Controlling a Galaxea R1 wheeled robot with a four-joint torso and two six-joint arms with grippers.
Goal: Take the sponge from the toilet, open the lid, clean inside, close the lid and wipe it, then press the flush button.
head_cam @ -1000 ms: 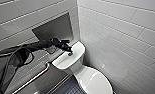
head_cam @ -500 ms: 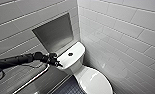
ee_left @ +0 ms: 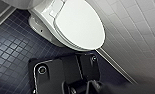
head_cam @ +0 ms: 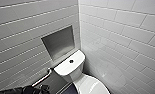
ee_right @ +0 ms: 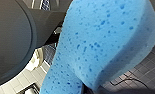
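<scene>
While the left arm [head_cam: 25, 90] lies low at the head view's lower-left edge, the toilet [head_cam: 68, 68] stands in the tiled corner, with the flush button [head_cam: 71, 61] on its tank. From the left wrist, the lid [ee_left: 80, 23] lies shut above dark floor tiles [ee_left: 8, 50]. How wide the left gripper [ee_left: 91, 86] stands I cannot tell. From the right wrist, the right gripper [ee_right: 91, 89] pinches the sponge [ee_right: 103, 45], held clear of the floor.
</scene>
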